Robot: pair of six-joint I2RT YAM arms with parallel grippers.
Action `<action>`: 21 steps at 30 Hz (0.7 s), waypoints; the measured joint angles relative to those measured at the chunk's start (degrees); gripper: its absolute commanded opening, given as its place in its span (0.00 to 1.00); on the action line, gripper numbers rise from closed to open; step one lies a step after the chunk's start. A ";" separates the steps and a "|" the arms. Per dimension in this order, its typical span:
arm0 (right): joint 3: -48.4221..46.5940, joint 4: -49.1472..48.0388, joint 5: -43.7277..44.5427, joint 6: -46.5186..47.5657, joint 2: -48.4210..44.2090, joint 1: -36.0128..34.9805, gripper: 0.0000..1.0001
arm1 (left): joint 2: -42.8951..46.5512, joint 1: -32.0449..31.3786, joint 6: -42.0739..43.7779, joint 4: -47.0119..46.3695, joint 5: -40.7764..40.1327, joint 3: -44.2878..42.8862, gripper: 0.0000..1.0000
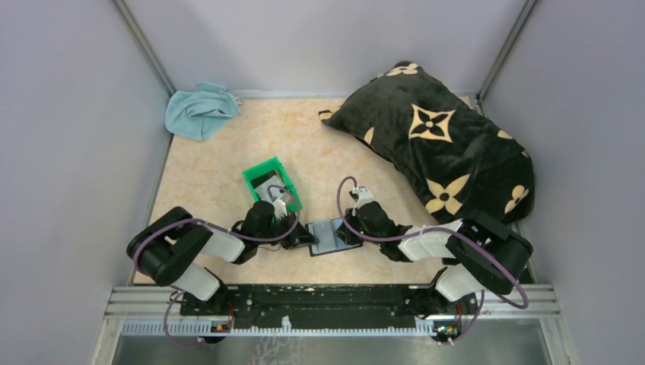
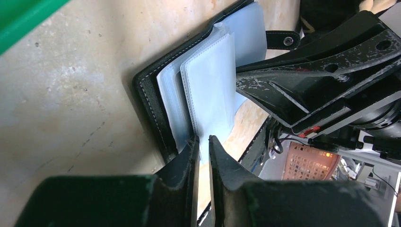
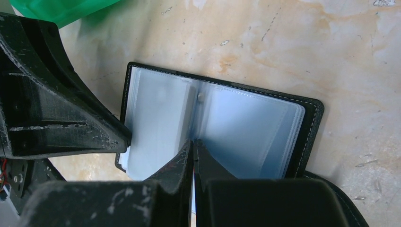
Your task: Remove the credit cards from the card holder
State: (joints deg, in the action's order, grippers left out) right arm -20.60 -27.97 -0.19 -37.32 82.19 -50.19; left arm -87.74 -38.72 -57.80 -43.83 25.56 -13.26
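Note:
The card holder point(image 1: 332, 237) lies open on the table between my two grippers, black cover point(image 2: 151, 109) down. Its pale blue plastic sleeves point(image 3: 250, 132) look empty; I make out no credit cards in them. My left gripper point(image 2: 202, 140) is at the holder's left edge, open by a narrow gap, and one sleeve's point(image 2: 210, 80) lower edge reaches in between the tips. My right gripper point(image 3: 194, 141) is shut, its tips resting on the sleeves at the holder's point(image 3: 312, 123) middle fold, with nothing between them. In the top view the left gripper point(image 1: 308, 242) and right gripper point(image 1: 351, 236) flank the holder.
A green bin point(image 1: 262, 171) stands just behind the left gripper, with small flat pale and dark things in it that I cannot name. A black pillow point(image 1: 441, 144) with tan flowers fills the back right. A light blue cloth point(image 1: 199, 110) lies at the back left.

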 measured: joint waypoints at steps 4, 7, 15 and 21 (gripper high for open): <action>0.00 0.00 0.20 0.00 0.00 0.00 0.00 | 0.00 0.00 -0.63 -0.83 0.04 0.00 0.18; 0.09 -0.20 0.20 0.00 0.02 0.00 0.00 | 0.00 0.00 -0.70 -1.09 0.02 0.00 0.18; 0.37 -1.27 -0.63 -0.42 0.48 -0.07 0.00 | 0.00 0.00 -1.42 -4.24 0.04 -1.22 0.19; 0.37 -1.27 -0.68 -0.44 0.48 -0.07 0.00 | -0.24 0.00 -1.55 -5.35 0.07 -1.95 0.19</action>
State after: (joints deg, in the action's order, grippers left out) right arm -20.23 -29.23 -0.86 -37.76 82.67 -50.26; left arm -87.99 -38.72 -59.35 -49.19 25.63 -15.20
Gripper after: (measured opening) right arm 0.004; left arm 0.189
